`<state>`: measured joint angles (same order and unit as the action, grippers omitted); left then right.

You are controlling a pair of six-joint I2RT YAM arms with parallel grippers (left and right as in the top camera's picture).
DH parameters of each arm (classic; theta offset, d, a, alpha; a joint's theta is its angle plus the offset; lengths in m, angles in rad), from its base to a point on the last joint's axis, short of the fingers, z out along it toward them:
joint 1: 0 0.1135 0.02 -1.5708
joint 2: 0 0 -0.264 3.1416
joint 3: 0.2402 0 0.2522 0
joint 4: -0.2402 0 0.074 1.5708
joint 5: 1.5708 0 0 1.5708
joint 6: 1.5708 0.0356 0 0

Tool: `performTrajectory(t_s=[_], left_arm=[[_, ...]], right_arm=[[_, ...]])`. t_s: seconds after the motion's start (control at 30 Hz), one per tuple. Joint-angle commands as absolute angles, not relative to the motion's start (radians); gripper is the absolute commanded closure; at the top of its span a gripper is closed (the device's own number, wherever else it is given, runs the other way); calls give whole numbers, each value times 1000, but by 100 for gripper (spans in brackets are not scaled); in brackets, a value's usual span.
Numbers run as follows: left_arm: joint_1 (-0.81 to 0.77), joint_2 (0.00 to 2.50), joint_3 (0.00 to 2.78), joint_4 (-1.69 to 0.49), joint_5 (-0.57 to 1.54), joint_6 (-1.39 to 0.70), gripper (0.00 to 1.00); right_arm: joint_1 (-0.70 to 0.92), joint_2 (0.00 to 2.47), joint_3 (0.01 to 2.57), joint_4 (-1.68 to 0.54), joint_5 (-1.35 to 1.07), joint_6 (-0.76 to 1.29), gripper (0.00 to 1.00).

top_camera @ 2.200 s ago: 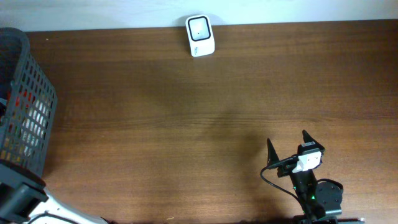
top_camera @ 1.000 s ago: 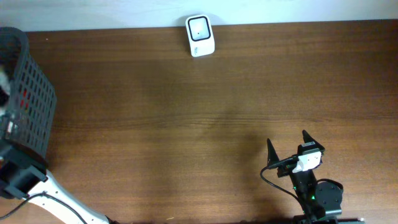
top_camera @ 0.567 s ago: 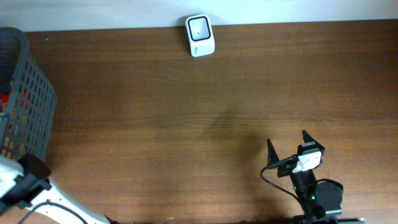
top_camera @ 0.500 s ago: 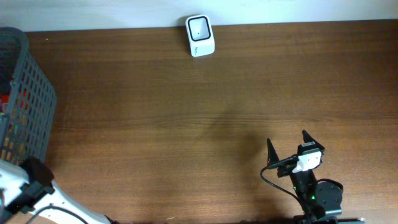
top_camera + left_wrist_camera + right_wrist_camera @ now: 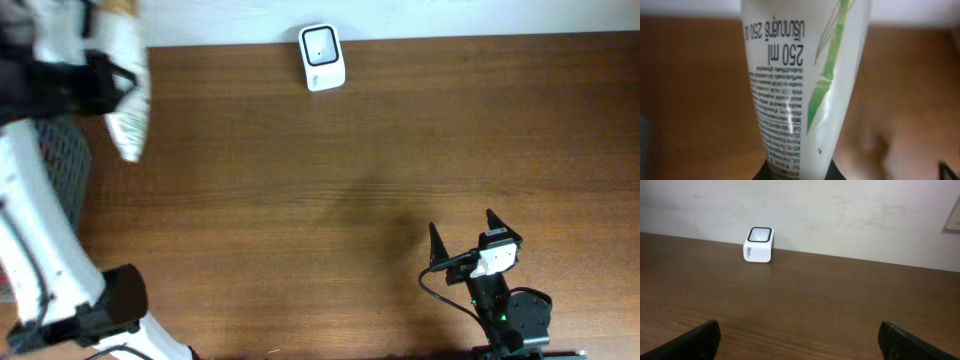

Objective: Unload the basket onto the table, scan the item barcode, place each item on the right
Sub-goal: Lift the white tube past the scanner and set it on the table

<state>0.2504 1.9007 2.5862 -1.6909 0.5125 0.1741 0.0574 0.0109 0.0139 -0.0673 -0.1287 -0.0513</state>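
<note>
Overhead, left gripper (image 5: 112, 80) clamps the white tube (image 5: 128, 112) near the basket (image 5: 62, 162); right gripper (image 5: 462, 234) gapes wide, scanner (image 5: 322, 57) well apart.

Overhead looks straight down, sharing the scanner (image 5: 322, 58) with the low, level right wrist view

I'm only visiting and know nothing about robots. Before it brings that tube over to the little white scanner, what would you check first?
1. Grip on the tube: ok. The left gripper is closed around its middle.
2. Scanner in place: ok. It sits by the far edge of the table.
3. Way across to the scanner: ok. Only bare wood shows between the two.
4. Barcode turned toward the scanner: cannot tell. The left wrist view shows small print but no barcode.
5. Right gripper out of the way: ok. It is open, near the front edge.
</note>
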Motion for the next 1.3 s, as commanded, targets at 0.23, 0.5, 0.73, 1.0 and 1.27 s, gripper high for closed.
performTrajectory(t_s=[0.23,0.5,0.73,1.0,1.27], left_arm=[[-272,1872,2001,-1198,277,-99,100],[-481,1876,1579,-706,182,-553,100],[-629,1954,1417,-487,43,-644,100],[-670,2083,1417,-487,33,-644,100],[-670,2086,1421,-479,33,-635,0]], right_arm=[[52,4,6,-68,-123,-41,1],[52,4,6,-68,-123,-41,1],[52,4,6,-68,-123,-41,1],[52,4,6,-68,-123,-41,1],[52,4,6,-68,-123,-41,1]])
